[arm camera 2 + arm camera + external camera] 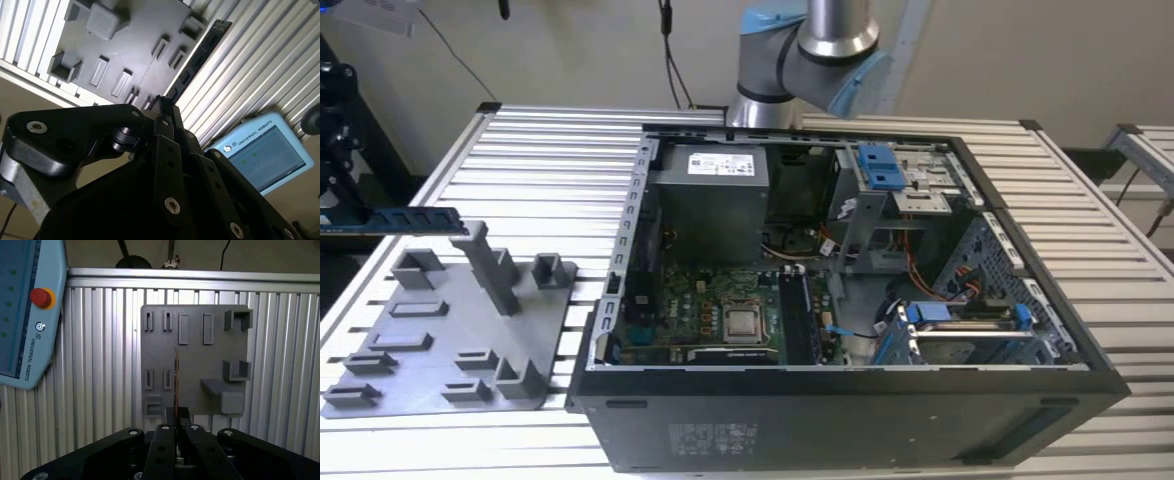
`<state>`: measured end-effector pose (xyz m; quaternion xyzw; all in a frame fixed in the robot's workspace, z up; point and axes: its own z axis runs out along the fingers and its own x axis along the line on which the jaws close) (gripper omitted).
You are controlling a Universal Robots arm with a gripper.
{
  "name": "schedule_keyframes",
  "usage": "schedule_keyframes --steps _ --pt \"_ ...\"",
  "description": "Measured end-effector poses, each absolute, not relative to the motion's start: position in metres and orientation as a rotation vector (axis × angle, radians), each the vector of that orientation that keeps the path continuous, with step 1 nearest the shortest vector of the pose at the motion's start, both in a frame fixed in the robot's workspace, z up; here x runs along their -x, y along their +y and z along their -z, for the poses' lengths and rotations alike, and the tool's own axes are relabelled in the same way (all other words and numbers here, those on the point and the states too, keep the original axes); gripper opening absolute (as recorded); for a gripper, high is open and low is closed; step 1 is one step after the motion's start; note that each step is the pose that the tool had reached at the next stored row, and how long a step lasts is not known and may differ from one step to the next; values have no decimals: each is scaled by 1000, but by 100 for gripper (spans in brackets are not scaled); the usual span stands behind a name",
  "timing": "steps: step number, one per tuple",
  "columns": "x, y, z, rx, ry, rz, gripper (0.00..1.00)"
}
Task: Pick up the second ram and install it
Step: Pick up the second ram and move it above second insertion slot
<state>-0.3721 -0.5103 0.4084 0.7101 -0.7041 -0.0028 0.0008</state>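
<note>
The second ram (403, 220), a thin dark stick with a pale bluish label, hangs level in the air above the grey plastic fixture (447, 340) at the exterior view's left. My gripper (176, 426) is shut on it near its middle. In the first wrist view the ram (176, 382) shows edge-on, running out from between the fingers over the fixture (200, 347). In the second wrist view the ram (200, 55) stretches away from the gripper (162, 106), beside the fixture (120, 45). The stick touches none of the fixture's posts.
An open computer case (620, 250) lies on the slatted metal table (534, 140) to the exterior view's right of the fixture, with its motherboard (707, 310) exposed inside. A blue teach pendant (25, 315) rests on the table near the fixture. The arm's body (821, 40) rises behind the case.
</note>
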Motion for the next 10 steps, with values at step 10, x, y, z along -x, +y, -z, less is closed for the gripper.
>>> schedule_keyframes --steps 10 --pt "344 -510 -408 -2230 -2211 9 14"
